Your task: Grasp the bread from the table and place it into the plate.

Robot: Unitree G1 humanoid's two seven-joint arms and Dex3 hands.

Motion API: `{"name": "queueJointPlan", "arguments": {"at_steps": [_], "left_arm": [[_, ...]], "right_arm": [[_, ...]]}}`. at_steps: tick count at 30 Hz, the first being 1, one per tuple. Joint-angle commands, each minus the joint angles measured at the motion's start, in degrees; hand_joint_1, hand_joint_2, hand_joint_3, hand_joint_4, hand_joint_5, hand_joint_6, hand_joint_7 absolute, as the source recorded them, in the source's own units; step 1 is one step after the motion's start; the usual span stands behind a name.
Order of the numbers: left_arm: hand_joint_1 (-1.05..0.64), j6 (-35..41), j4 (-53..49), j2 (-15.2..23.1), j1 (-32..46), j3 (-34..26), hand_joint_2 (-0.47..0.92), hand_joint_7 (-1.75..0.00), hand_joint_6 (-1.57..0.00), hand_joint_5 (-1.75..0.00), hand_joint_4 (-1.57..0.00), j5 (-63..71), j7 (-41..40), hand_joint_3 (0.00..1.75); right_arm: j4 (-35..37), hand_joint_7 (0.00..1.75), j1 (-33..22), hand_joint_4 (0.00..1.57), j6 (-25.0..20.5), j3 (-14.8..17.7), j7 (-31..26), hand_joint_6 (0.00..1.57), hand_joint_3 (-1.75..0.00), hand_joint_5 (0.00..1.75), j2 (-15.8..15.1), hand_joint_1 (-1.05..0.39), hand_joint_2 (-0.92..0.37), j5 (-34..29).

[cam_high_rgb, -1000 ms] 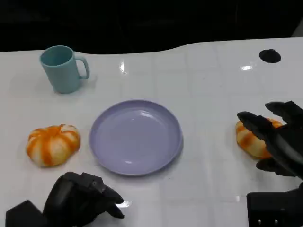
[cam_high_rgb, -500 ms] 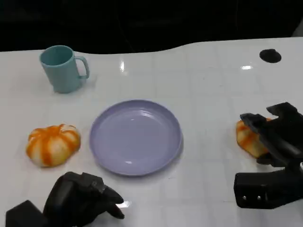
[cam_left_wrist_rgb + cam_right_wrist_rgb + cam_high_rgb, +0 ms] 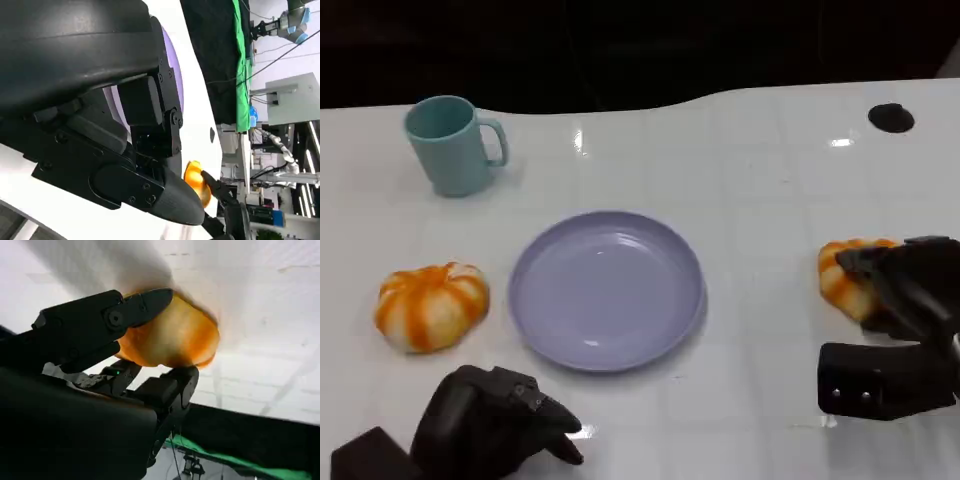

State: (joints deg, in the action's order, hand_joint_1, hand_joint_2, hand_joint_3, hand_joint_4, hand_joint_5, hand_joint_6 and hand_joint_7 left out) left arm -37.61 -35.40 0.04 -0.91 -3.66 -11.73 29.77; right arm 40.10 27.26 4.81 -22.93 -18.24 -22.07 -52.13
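The right hand (image 3: 905, 290) is closing its fingers around the orange glazed bread roll (image 3: 845, 280), right of the lavender plate (image 3: 607, 288), ready for lifting; the left hand (image 3: 495, 420) rests curled, holding nothing.

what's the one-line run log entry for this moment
right hand closing on bread on table | left hand idle | plate empty

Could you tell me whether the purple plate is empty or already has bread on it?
Empty. The plate shows only its bare purple surface; one bread lies to its left, another by the right robot hand.
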Motion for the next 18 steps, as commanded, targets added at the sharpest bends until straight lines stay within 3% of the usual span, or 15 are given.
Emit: {"name": "queueJointPlan", "arguments": {"at_steps": [1,2,5,6,8,9,11,18], "left_arm": [[-1.05,0.0,0.5,0.7,0.5,-0.2,0.91,-0.23,-1.57,-0.63,-1.45,-0.3,-0.2,0.0],[-1.05,-0.1,0.4,0.7,0.4,-0.2,0.9,-0.23,-1.57,-0.63,-1.45,-0.2,-0.3,0.0],[-1.05,-0.1,0.6,0.7,0.5,-0.2,0.91,-0.23,-1.57,-0.63,-1.45,0.0,-0.5,0.0],[-1.05,0.0,0.7,0.8,0.5,-0.2,0.91,-0.23,-1.57,-0.63,-1.45,0.0,-0.5,0.0],[-1.05,0.1,0.5,0.8,0.4,-0.2,0.91,-0.23,-1.57,-0.63,-1.45,-0.2,-0.3,0.0],[-1.05,0.0,0.3,0.7,0.4,-0.2,0.91,-0.23,-1.57,-0.63,-1.45,-0.1,-0.5,0.0],[-1.05,0.0,0.0,0.6,0.1,-0.3,0.91,-0.23,-1.57,-0.63,-1.46,0.0,-0.7,0.0],[-1.05,0.0,-0.6,0.6,-0.3,-0.4,0.91,-0.23,-1.57,-0.63,-1.45,-0.2,-0.4,0.0]], "right_arm": [[3.2,0.05,0.9,1.11,5.3,0.5,-5.6,1.26,0.0,0.82,-0.7,-0.11,-0.85,3.2],[3.6,0.07,1.0,1.04,6.2,0.3,-6.4,1.36,-0.01,1.21,-0.9,-0.07,-0.86,3.5],[5.0,0.16,1.2,0.93,8.4,-0.1,-9.8,1.45,-0.01,1.67,-1.0,-0.03,-0.87,3.6],[5.4,0.35,1.3,0.91,8.9,-0.1,-10.6,1.37,-0.01,1.71,-0.9,-0.02,-0.86,3.7],[6.5,0.98,1.6,0.9,10.1,-0.2,-12.8,1.08,-0.01,1.74,-0.8,-0.01,-0.86,3.8],[6.9,1.09,1.7,0.9,10.8,-0.2,-13.8,1.03,-0.01,1.74,-0.8,-0.01,-0.86,3.9],[6.8,1.19,1.8,0.89,11.7,-0.1,-14.7,0.97,-0.01,1.75,-0.8,0.01,-0.86,4.3],[2.7,1.32,0.7,0.92,14.0,0.8,-17.3,0.94,-0.01,1.75,-0.8,0.04,-0.84,5.7]]}}
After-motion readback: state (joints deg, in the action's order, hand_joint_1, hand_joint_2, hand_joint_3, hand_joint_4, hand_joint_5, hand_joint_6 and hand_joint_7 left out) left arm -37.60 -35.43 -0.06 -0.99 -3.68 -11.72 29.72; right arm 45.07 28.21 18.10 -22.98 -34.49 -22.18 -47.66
